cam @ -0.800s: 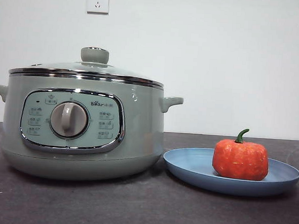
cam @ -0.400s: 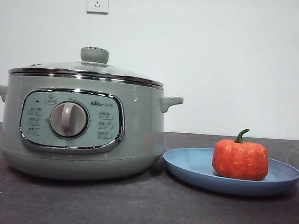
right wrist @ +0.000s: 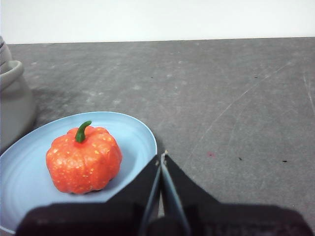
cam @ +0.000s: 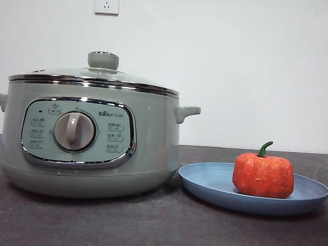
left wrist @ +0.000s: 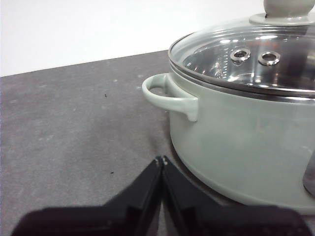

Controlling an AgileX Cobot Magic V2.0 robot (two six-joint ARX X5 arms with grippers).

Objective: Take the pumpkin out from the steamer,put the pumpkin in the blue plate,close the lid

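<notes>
I see the pumpkin (cam: 263,176) sitting upright in the blue plate (cam: 205,184), green stem up. The plate lies on the dark table (cam: 157,228), just beside the steamer (cam: 151,150). The lid (cam: 94,77) sits on the steamer's rim, knob on top. My left gripper (left wrist: 162,159) is low beside the steamer's side handle (left wrist: 170,98), jaws pressed together and empty. My right gripper (right wrist: 161,156) is at the plate's edge, jaws likewise closed on nothing.
</notes>
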